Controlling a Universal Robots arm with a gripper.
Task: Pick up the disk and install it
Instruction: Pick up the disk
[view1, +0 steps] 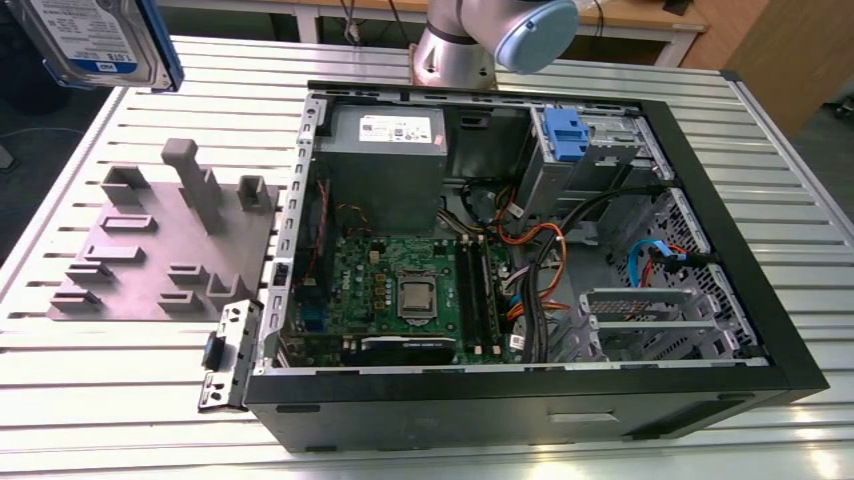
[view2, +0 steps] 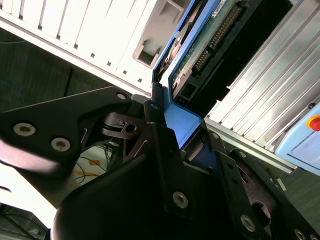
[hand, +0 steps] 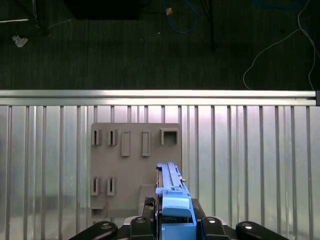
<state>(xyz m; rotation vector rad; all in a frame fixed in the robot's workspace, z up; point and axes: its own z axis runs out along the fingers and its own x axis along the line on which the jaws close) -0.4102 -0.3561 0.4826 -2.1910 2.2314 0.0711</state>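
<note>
The disk (view1: 100, 40) hangs in the air at the exterior view's upper left, well above the slatted table, with its white label and blue band facing the camera and a blue carrier frame along its edge. In the second wrist view my gripper (view2: 172, 107) is shut on the disk (view2: 210, 35), black fingers clamping the blue frame, and the green circuit board and connector side shows. The first wrist view looks down the disk's (hand: 172, 197) thin blue edge, held by the gripper (hand: 172, 222) above the grey fixture plate (hand: 135, 160).
An open computer case (view1: 747, 290) lies on the table at the exterior view's right, with motherboard, cables and a drive bay holding a blue bracket (view1: 567, 135). The grey fixture plate (view1: 147, 270) with upright posts sits beside it. The arm's base (view1: 461, 50) stands behind the case.
</note>
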